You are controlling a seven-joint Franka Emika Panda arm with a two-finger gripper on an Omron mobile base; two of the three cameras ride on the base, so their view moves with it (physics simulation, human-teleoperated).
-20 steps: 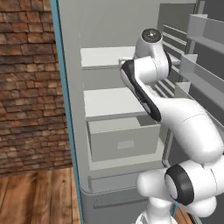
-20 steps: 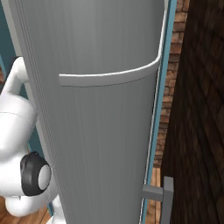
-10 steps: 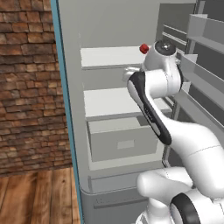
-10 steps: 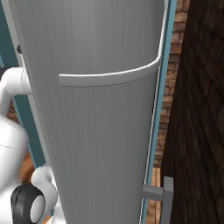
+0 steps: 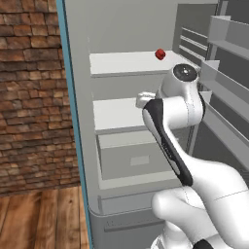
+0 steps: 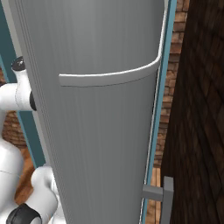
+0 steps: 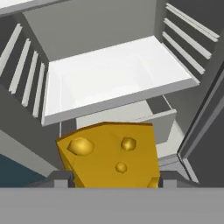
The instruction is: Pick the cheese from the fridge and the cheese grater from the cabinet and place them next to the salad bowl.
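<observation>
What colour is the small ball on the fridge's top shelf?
Red; the ball shows best in the left base view.

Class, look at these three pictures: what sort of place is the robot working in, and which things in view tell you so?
Most likely a kitchen, at an open fridge. Its pale grey inside holds white shelves and a grey drawer, a yellow-orange cheese wedge sits between the gripper's fingertips, and a brick wall stands beside the teal side.

Base views flank the fridge (image 5: 121,87); hand view looks down inside.
</observation>
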